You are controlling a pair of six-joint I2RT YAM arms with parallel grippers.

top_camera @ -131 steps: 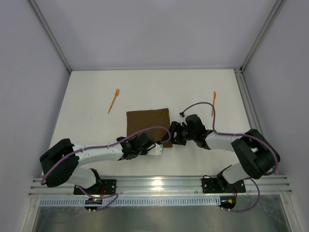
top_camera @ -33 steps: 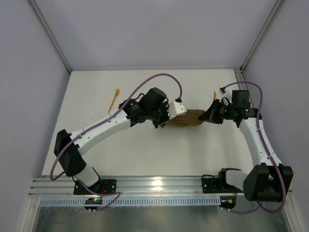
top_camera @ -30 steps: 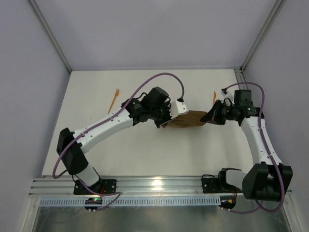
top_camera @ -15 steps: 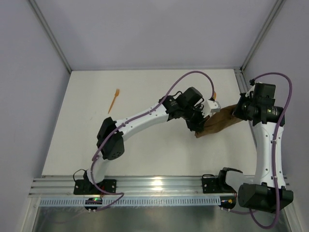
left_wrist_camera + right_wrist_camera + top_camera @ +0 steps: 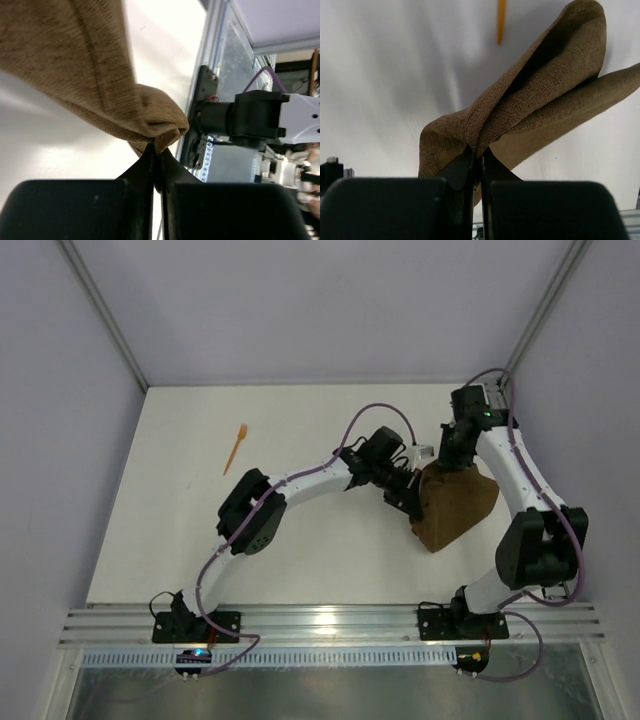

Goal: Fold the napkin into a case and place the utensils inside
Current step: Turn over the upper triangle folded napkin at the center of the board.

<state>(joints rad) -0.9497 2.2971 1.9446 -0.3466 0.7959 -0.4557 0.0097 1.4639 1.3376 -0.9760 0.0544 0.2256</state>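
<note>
Jaws, left: pressed together, clamped on a bunched fold of the napkin (image 5: 455,505). Jaws, right: likewise closed, pinching a gathered edge of the same cloth.

Count:
- Napkin: one, dark brown.
- Utensils: two, orange. The first utensil (image 5: 235,448) lies on the worktop (image 5: 200,540) at about 10 o'clock from its centre. The second utensil (image 5: 501,20) shows only in the right wrist view, at 12 o'clock above the jaw tips.
- Arms: two, both reaching to the right side.

Napkin position: about 3 o'clock from the worktop centre, far from the first utensil. Left jaws grip it at its 9 o'clock edge, right jaws at its 12 o'clock edge. The cloth sags from both grips toward 6 o'clock, ending in a point. Cannot tell whether that point touches the worktop.

Left wrist view: cloth runs from the jaw tips toward 11 o'clock. Right wrist view: folds fan from the jaw tips toward 1 and 2 o'clock.
</note>
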